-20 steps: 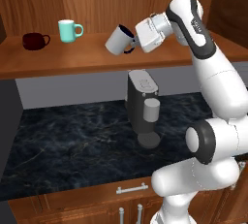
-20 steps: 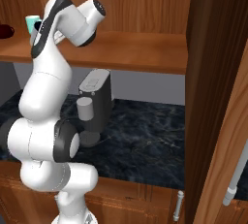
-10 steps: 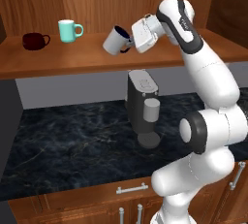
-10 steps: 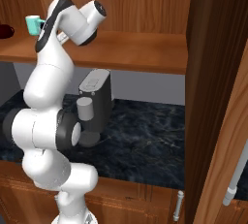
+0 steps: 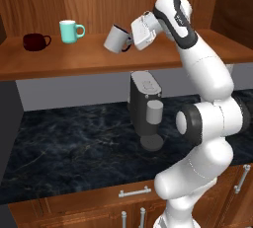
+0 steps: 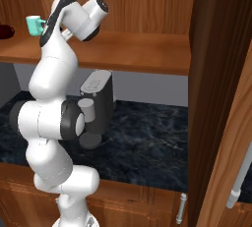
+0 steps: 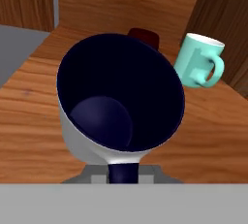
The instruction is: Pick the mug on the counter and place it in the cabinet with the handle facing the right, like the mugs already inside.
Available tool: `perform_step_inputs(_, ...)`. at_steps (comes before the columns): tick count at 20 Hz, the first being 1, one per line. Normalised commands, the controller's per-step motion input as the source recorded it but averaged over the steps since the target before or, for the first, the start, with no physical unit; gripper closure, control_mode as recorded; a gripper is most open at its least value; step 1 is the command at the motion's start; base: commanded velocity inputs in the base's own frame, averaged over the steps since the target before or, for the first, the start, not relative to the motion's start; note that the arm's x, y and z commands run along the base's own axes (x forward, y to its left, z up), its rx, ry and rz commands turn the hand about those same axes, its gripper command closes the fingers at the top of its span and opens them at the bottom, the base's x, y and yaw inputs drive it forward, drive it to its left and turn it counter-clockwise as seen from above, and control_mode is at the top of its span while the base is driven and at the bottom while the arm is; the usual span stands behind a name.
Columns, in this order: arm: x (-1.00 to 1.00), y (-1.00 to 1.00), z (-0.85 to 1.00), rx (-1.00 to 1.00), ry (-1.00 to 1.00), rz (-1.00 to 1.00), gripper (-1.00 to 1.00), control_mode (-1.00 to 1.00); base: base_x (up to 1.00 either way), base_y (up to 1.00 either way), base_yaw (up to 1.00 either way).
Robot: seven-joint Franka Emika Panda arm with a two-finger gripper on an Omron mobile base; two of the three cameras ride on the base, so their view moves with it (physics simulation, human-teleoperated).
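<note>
Here, in the left base view, the maroon cup (image 5: 33, 41) stands farthest left on the cabinet (image 5: 74, 66) shelf, with the teal mug (image 5: 69, 30) near it to the right; both handles point right. Further right the grey mug (image 5: 116, 38) hangs tilted above the shelf board, not touching it, its handle (image 5: 128, 45) toward the gripper (image 5: 131, 36), which is clamped on the mug at the handle side. The arm reaches up from the lower right. Below, a grey coffee machine (image 5: 146, 108) stands on the black desk (image 5: 59, 148).

In the hand view the mug (image 7: 114, 102) shows its navy inside, with the maroon cup (image 7: 144, 36) just behind its rim and the teal mug (image 7: 199, 60) to the right.

In the right base view the teal mug (image 6: 34, 24) peeks out left of the arm.
</note>
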Motion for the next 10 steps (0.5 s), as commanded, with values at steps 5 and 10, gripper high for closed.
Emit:
perform_step_inputs(5, 0.19, 0.04, -0.01, 0.00, -0.05, 0.00, 1.00, -1.00, 0.00, 0.00, 0.00)
perform_step_inputs(10, 0.02, 0.16, 0.00, 0.00, -0.02, 0.00, 1.00, -1.00, 0.00, 0.00, 0.00)
